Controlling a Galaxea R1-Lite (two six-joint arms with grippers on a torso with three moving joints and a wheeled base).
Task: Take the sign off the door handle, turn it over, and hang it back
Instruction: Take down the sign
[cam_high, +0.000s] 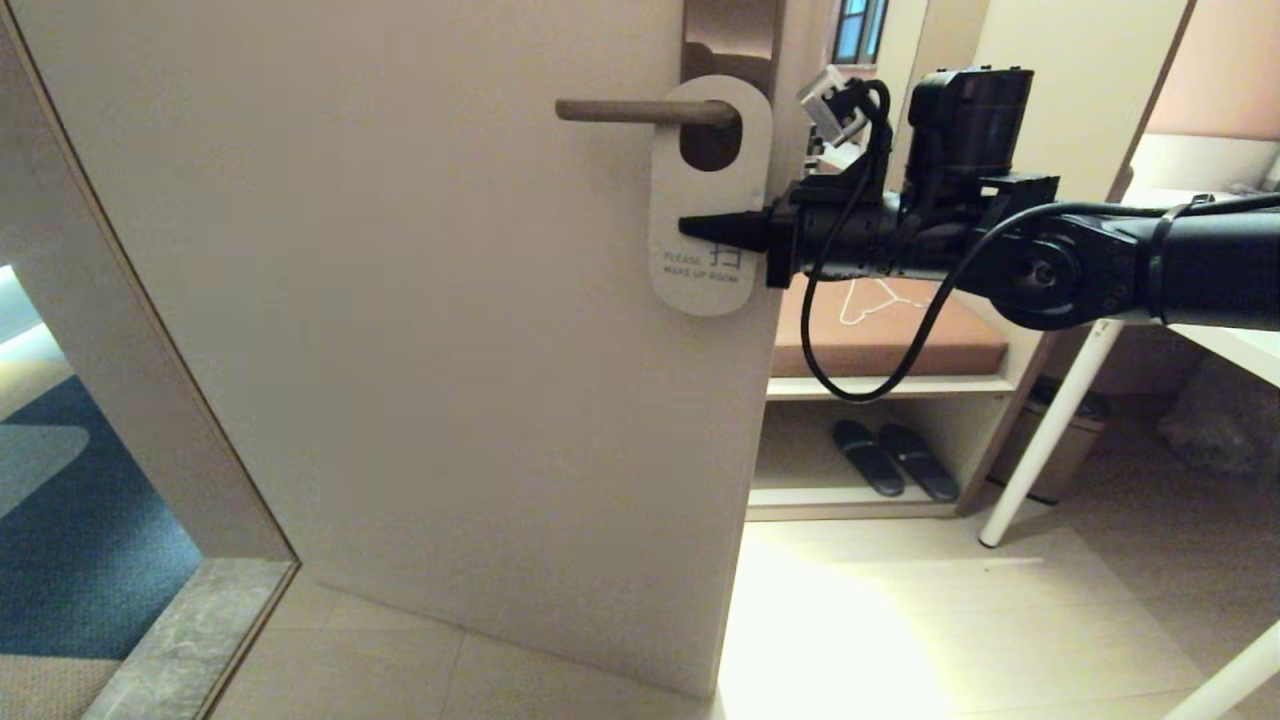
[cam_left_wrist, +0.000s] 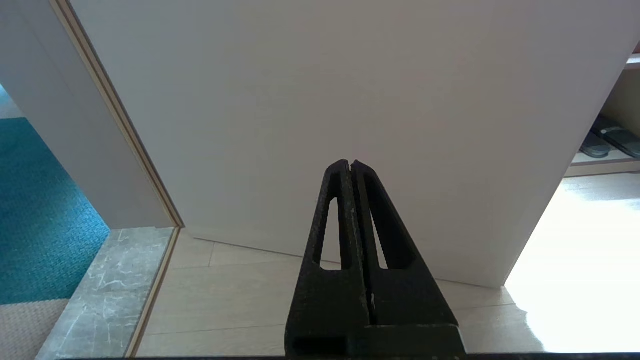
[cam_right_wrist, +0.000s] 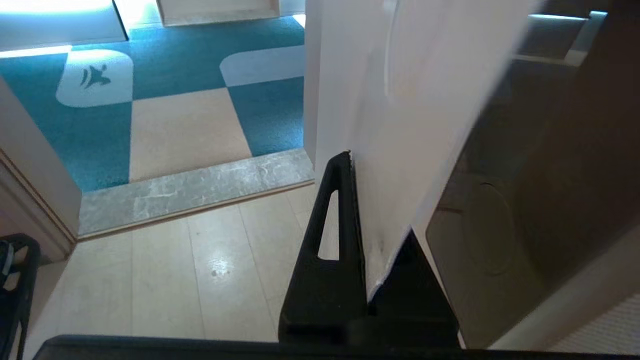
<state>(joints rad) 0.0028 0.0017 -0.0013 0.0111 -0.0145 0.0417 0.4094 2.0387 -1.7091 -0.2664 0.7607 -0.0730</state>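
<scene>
The sign (cam_high: 700, 200) hangs on the door handle (cam_high: 620, 111), white side out, reading "Please make up room". The bronze lever passes through its large hole, in front of the backplate (cam_high: 730, 35). My right gripper (cam_high: 690, 228) reaches in from the right and is shut on the sign's middle, tips toward its left edge. In the right wrist view the white sign (cam_right_wrist: 400, 100) stands pinched between the black fingers (cam_right_wrist: 330, 240), with the dark backplate (cam_right_wrist: 525, 200) beside it. My left gripper (cam_left_wrist: 351, 162) is shut and empty, low before the door's bare face; it is out of the head view.
The pale door (cam_high: 400, 350) stands ajar, with a grey stone sill (cam_high: 180, 640) and blue carpet (cam_high: 80, 540) at the left. To the right are a shelf with black slippers (cam_high: 895, 458), a bin (cam_high: 1060, 440) and a white table leg (cam_high: 1050, 430).
</scene>
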